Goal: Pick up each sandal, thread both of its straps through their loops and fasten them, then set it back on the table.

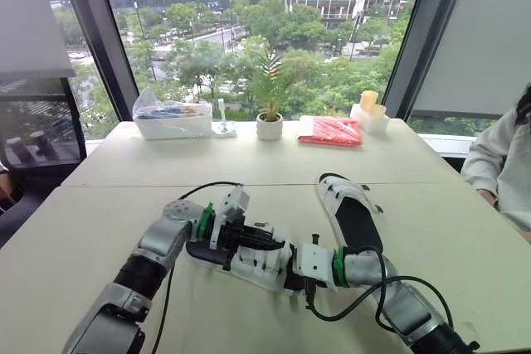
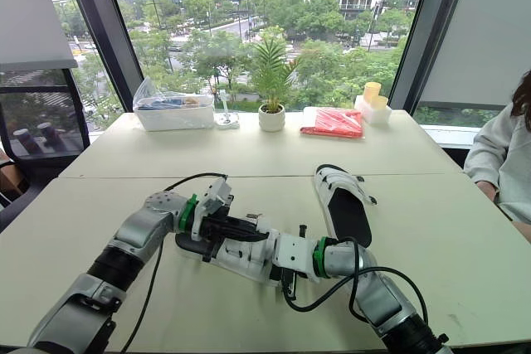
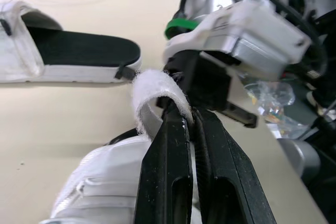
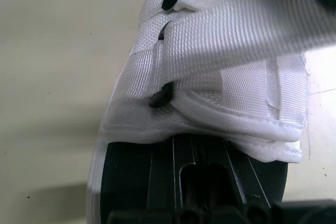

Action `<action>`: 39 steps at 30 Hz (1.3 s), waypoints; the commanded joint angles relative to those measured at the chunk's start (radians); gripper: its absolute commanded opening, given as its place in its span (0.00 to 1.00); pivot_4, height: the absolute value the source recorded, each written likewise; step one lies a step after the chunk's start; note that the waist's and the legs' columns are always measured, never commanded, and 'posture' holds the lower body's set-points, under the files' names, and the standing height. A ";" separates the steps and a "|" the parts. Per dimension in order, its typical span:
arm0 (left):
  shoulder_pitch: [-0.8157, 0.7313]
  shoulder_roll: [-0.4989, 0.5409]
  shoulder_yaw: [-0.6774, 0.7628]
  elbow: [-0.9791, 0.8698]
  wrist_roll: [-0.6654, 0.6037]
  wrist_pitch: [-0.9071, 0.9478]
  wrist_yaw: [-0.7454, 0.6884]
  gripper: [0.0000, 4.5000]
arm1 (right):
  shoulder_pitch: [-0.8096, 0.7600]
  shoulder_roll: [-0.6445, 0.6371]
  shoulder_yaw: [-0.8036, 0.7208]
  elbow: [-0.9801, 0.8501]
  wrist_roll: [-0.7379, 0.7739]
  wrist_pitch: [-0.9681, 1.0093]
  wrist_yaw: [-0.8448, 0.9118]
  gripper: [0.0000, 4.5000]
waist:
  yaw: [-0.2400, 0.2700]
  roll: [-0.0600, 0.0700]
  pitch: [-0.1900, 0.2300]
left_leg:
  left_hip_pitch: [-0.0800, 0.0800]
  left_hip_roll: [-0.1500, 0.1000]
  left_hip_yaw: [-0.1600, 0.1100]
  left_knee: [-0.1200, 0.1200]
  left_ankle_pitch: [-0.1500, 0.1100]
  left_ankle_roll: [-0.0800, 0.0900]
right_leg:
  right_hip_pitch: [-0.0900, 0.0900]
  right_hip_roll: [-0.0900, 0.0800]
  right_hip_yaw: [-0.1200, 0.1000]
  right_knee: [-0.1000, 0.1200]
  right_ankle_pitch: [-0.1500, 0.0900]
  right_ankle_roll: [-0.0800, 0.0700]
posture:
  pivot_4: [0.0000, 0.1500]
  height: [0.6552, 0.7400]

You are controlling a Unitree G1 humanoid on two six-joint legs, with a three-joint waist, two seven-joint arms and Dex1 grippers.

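A white sandal with a black sole (image 1: 249, 267) lies tilted on the table between my two arms. My left gripper (image 3: 184, 113) is shut on the free end of one white strap (image 3: 153, 90), which stands up in a curl above the sandal. From the other side my right gripper (image 1: 288, 273) is shut in the sandal's opening, with both fingers over the black sole under the mesh upper and its straps (image 4: 220, 51). The second sandal (image 1: 353, 215) lies flat on the table to the right, apart from both grippers.
Along the far table edge stand a clear plastic box (image 1: 172, 120), a small potted plant (image 1: 269, 124), a red packet (image 1: 330, 131) and yellow cups (image 1: 369, 108). A person's sleeve (image 1: 502, 163) reaches in at the right edge. Black cables (image 1: 365, 300) trail from my arms.
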 commanded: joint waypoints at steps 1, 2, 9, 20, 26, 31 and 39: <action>-0.075 -0.031 0.045 0.060 0.025 -0.089 0.037 0.00 | 0.074 -0.011 0.125 0.125 -0.058 0.063 0.054 0.00 | 0.001 0.000 0.000 | 0.000 0.000 0.000 0.000 0.000 0.000 | 0.000 0.000 0.000 0.000 0.000 0.000 | 1.00 0.97; -0.082 -0.041 0.042 0.086 0.036 -0.096 0.041 0.00 | 0.073 -0.011 0.126 0.125 -0.058 0.063 0.053 0.00 | 0.001 0.000 0.000 | 0.000 0.000 0.000 0.000 0.000 0.000 | 0.000 0.000 0.000 0.000 0.000 0.000 | 1.00 0.97; -0.134 -0.087 0.009 0.217 0.161 -0.119 0.108 0.00 | 0.074 -0.008 0.126 0.124 -0.060 0.065 0.049 0.00 | 0.005 -0.001 0.000 | 0.005 -0.001 -0.001 0.004 0.000 0.000 | 0.008 0.002 -0.001 0.000 0.000 0.001 | 1.00 0.97; -0.208 -0.116 0.012 0.241 0.216 -0.049 0.129 0.15 | 0.071 -0.006 0.124 0.139 -0.062 0.058 0.043 0.00 | 0.006 -0.001 0.000 | 0.011 -0.001 -0.003 0.009 0.000 0.000 | 0.017 0.000 -0.001 0.000 0.000 0.001 | 1.00 0.97; -0.194 -0.119 -0.002 0.214 0.222 -0.009 0.146 0.75 | 0.068 0.000 0.127 0.144 -0.065 0.055 0.041 0.00 | 0.001 -0.002 0.001 | 0.011 -0.001 -0.005 0.009 -0.002 0.002 | 0.018 0.000 -0.002 0.000 0.000 0.002 | 1.00 0.97; -0.202 -0.127 -0.002 0.239 0.254 -0.051 0.222 0.98 | 0.066 -0.001 0.124 0.150 -0.063 0.052 0.042 0.00 | 0.002 -0.002 0.002 | 0.011 -0.001 -0.008 0.008 -0.002 0.003 | 0.018 0.000 -0.002 0.000 0.000 0.002 | 1.00 0.97; -0.293 -0.164 0.011 0.379 0.330 -0.167 0.398 0.98 | 0.058 -0.001 0.124 0.160 -0.064 0.045 0.044 0.00 | 0.002 -0.003 0.004 | 0.011 -0.001 -0.009 0.008 -0.002 0.003 | 0.018 0.000 -0.003 -0.001 0.000 0.002 | 1.00 0.97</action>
